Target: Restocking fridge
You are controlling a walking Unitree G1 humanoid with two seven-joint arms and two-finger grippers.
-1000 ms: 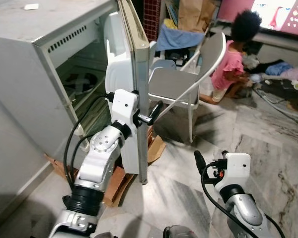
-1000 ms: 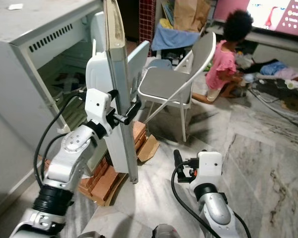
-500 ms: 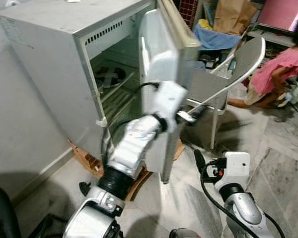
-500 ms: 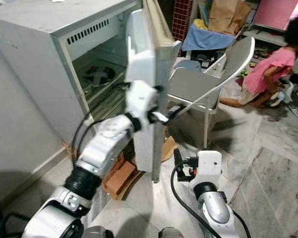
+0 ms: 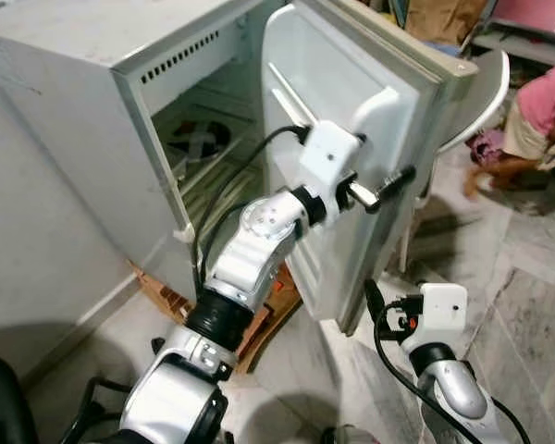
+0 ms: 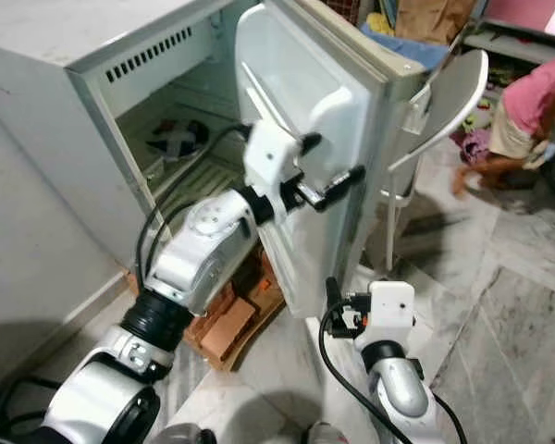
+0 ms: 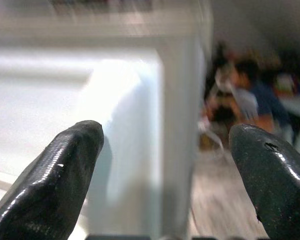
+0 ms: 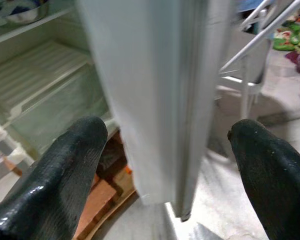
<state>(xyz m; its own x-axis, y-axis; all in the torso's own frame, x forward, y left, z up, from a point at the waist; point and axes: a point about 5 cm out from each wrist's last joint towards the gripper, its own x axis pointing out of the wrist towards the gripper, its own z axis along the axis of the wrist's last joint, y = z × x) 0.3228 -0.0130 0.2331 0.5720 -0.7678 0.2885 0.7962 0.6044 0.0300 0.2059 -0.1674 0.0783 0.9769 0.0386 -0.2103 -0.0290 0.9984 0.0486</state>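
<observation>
Left gripper (image 5: 381,188), fingers spread and empty, raised at centre frame against the inner face of the fridge door (image 5: 328,111), now swung wider than a second ago, exposing the fridge (image 5: 92,102) shelves at upper left for restocking. Right gripper (image 5: 374,298) low at lower right, spread, holding nothing.

Both head eyes are looking forward and down onto the open fridge (image 5: 92,102) and its door (image 6: 305,102). Each wrist camera is peering closely along its own fingers at that door's edge, sharing it.
</observation>
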